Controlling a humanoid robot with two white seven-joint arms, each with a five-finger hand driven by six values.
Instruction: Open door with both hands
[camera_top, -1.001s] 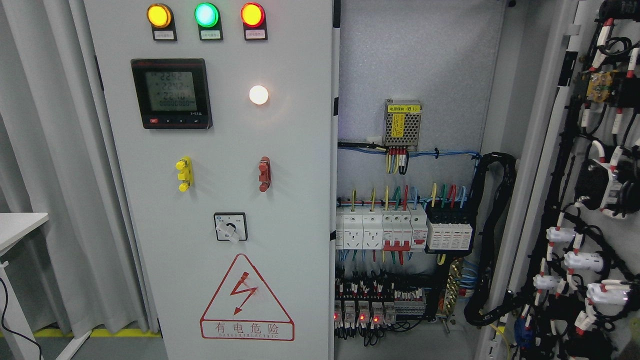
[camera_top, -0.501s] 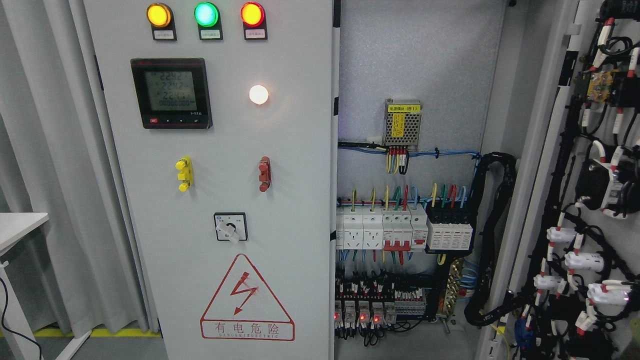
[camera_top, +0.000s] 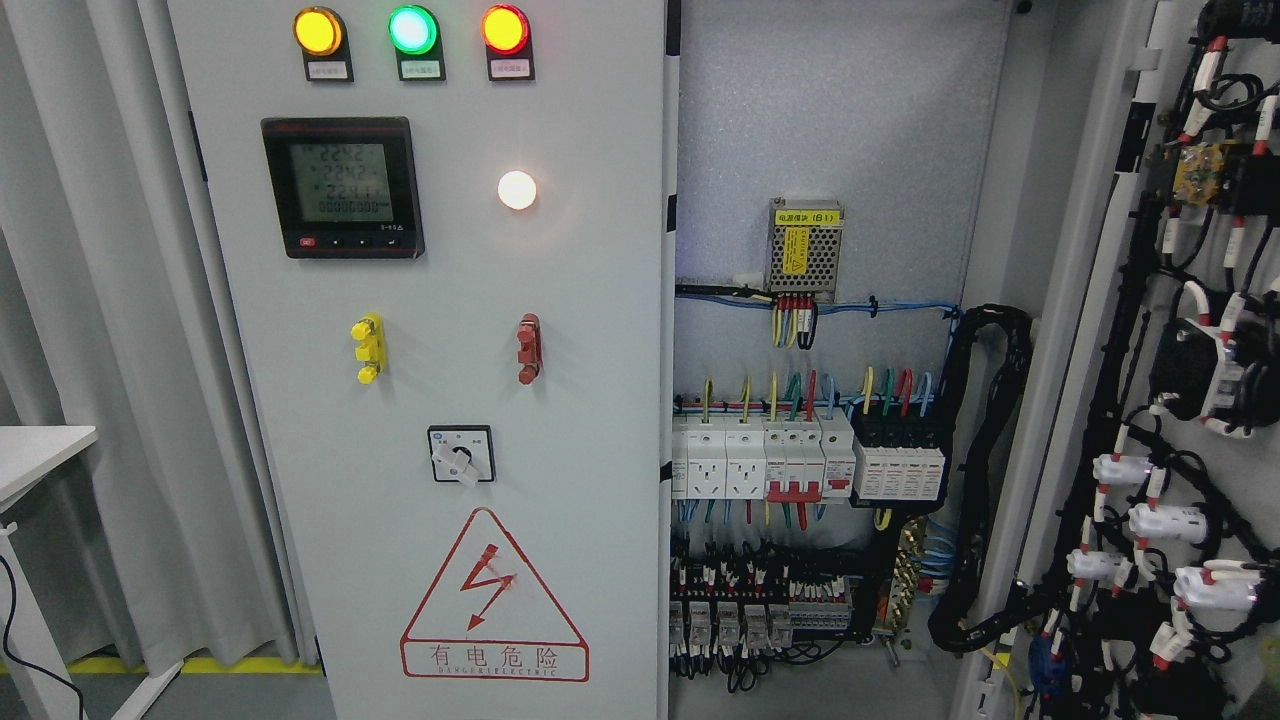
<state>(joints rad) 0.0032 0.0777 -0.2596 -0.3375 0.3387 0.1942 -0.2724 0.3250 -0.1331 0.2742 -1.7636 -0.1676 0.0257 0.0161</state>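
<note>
A grey electrical cabinet fills the head view. Its left door (camera_top: 590, 330) is shut and carries three lamps, a meter display (camera_top: 343, 187), a yellow handle (camera_top: 368, 348), a red handle (camera_top: 529, 347), a rotary switch (camera_top: 461, 454) and a red hazard triangle (camera_top: 493, 600). The right door (camera_top: 1190, 380) stands swung open at the far right, with its wired inner side showing. Between them the cabinet interior (camera_top: 830, 130) is exposed, with a row of breakers (camera_top: 800, 460). Neither of my hands nor arms shows in the picture.
Grey curtains (camera_top: 110, 350) hang left of the cabinet. A white table corner (camera_top: 40, 450) juts in at the left edge. A yellow floor line (camera_top: 100, 664) runs along the bottom left. Black cable bundles (camera_top: 975, 480) hang inside the cabinet's right side.
The small red lights on the relays at the bottom of the interior have gone out. The meter digits flicker. Doors stay as they were.
</note>
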